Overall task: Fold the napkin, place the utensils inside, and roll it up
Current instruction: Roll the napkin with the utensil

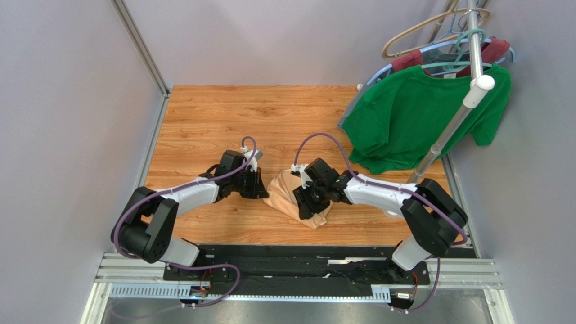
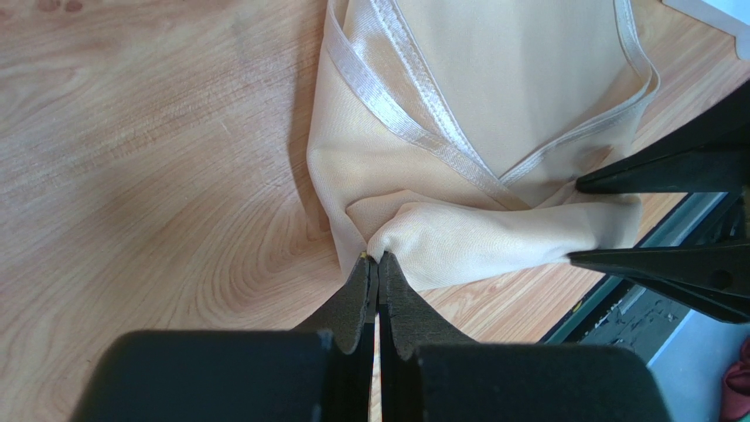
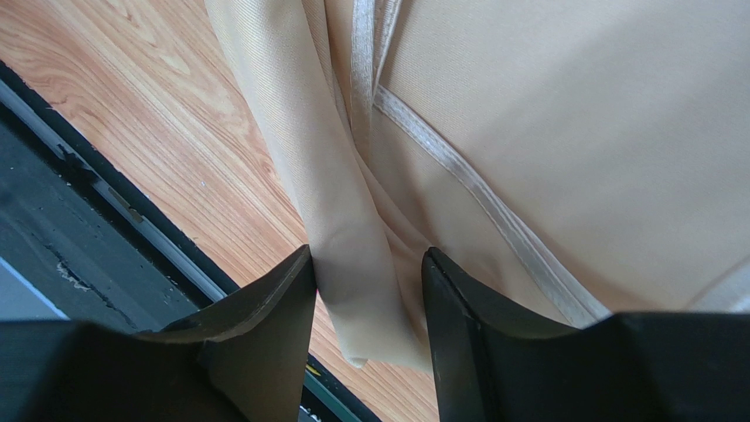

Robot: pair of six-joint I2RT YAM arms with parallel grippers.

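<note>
The peach-tan napkin lies bunched and partly folded on the wooden table, between the two arms. My left gripper is at its left side, shut on a pinched fold of the napkin, fingertips pressed together. My right gripper hangs over the napkin's right part. It stands open, a loose hanging fold of the napkin between its fingers. Its two black fingers also show at the right of the left wrist view. The utensils are out of view.
A green T-shirt hangs on a white rack at the back right, with more hangers above. The black mounting rail runs along the table's near edge, close below the napkin. Grey walls close in both sides.
</note>
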